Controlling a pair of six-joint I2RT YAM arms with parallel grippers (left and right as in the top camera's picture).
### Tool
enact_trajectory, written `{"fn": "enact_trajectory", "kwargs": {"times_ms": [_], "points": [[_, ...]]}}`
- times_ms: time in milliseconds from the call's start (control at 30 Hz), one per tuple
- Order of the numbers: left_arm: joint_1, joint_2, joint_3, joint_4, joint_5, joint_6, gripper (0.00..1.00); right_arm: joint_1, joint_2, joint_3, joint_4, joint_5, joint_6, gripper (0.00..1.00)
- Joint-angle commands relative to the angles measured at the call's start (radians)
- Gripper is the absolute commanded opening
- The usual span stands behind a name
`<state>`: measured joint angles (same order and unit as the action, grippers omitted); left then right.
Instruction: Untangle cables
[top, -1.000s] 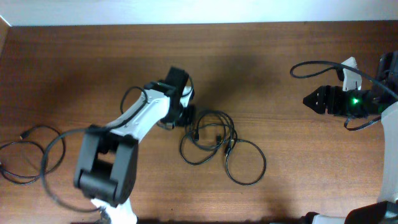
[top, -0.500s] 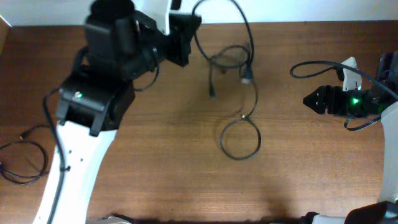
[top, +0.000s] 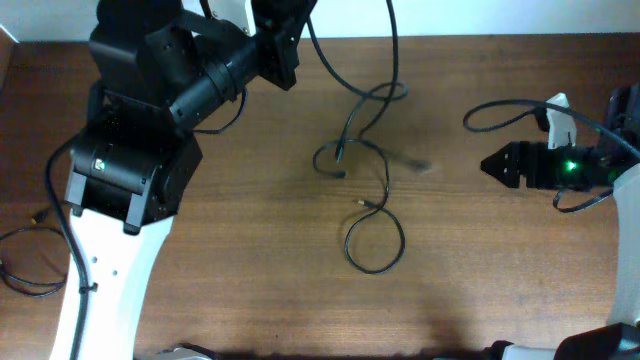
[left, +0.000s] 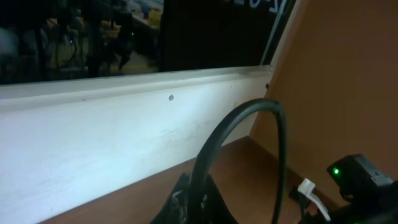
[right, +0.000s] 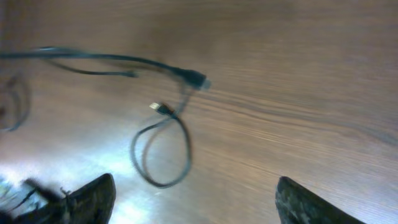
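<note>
Left arm reared high over the table's (top: 250, 260) back edge, the left gripper (left: 194, 198) clamped on the cables (left: 214, 144) — loops dangling to mid-table. The right gripper (top: 487, 165) hovers low at right — jaws wide, empty.

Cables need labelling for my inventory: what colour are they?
The cables are black, clearest in the overhead view.
</note>
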<state>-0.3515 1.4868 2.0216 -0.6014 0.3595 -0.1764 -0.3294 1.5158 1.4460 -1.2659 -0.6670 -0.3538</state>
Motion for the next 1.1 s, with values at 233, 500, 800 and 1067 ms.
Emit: {"fn": "enact_trajectory", "kwargs": {"times_ms": [233, 500, 800, 1067], "points": [[0.001, -0.002, 0.039, 0.104, -0.01, 0.01, 0.0, 0.194, 0.003, 0.012, -0.036, -0.15, -0.353, 0.97], [0.026, -0.005, 0.055, 0.112, -0.327, 0.145, 0.0, 0.205, 0.003, 0.012, -0.04, -0.141, -0.345, 0.97], [0.145, 0.005, 0.055, -0.023, -0.731, 0.262, 0.0, 0.205, 0.003, 0.012, -0.041, -0.141, -0.345, 0.97], [0.396, 0.085, 0.055, -0.14, -0.753, 0.261, 0.0, 0.205, 0.003, 0.012, -0.048, -0.141, -0.345, 0.97]]}}
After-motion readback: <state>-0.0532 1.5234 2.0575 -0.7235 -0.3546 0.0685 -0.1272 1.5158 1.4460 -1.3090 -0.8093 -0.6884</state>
